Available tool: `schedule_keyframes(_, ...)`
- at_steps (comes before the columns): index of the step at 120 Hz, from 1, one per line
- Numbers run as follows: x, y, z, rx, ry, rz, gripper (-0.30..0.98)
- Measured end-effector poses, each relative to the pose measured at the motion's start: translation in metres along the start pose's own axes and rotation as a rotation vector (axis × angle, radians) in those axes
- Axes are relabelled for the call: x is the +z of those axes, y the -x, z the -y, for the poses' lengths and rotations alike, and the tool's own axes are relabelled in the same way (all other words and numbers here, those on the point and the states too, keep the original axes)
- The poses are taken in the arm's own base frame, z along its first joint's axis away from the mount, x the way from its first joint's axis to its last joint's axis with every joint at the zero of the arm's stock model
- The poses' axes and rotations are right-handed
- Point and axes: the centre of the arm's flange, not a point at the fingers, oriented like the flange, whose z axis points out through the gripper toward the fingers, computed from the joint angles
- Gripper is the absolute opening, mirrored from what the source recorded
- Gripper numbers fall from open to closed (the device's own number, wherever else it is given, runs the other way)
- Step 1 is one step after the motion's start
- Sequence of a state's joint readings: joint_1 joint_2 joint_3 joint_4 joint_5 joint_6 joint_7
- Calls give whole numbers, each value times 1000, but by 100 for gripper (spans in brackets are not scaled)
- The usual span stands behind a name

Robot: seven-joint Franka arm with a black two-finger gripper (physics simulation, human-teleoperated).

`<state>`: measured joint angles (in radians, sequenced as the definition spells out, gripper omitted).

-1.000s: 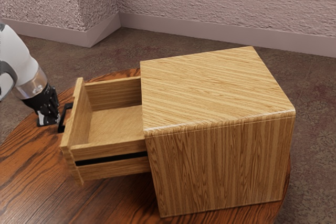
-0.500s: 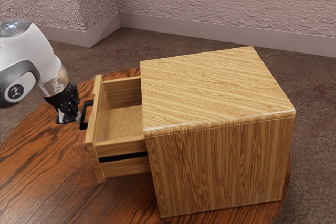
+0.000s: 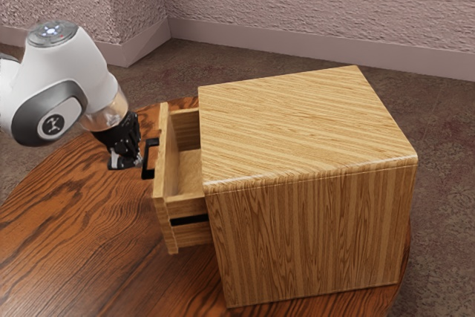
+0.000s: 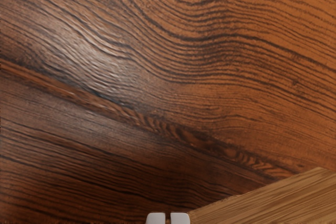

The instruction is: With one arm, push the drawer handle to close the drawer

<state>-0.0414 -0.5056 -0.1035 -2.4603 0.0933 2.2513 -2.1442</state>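
Two fingers of my gripper (image 3: 126,164) pressing together beside the handle (image 3: 153,142), the drawer (image 3: 160,172) jutting from the cabinet (image 3: 304,128), the tabletop (image 3: 82,250) curving around it.

No word, number or brand name can be read. The exterior view shows one sign: a small pale emblem (image 3: 53,125) of angular strokes inside a thin pale ring, on the arm's dark cap (image 3: 70,96). Whether it stands for a letter I cannot tell. Above the cap, tiny bluish-white lights (image 3: 50,30) glow on a grey disc (image 3: 68,33), unreadable.
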Motion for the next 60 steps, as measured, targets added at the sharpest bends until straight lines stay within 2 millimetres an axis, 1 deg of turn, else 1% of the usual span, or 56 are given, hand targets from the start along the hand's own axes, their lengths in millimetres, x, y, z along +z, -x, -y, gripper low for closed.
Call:
schedule_keyframes(10,0,6,1,8,1,0,-10)
schedule_keyframes(48,4,26,-14,15,-5,4,-10)
schedule_keyframes(60,6,32,-16,23,-7,4,-10)
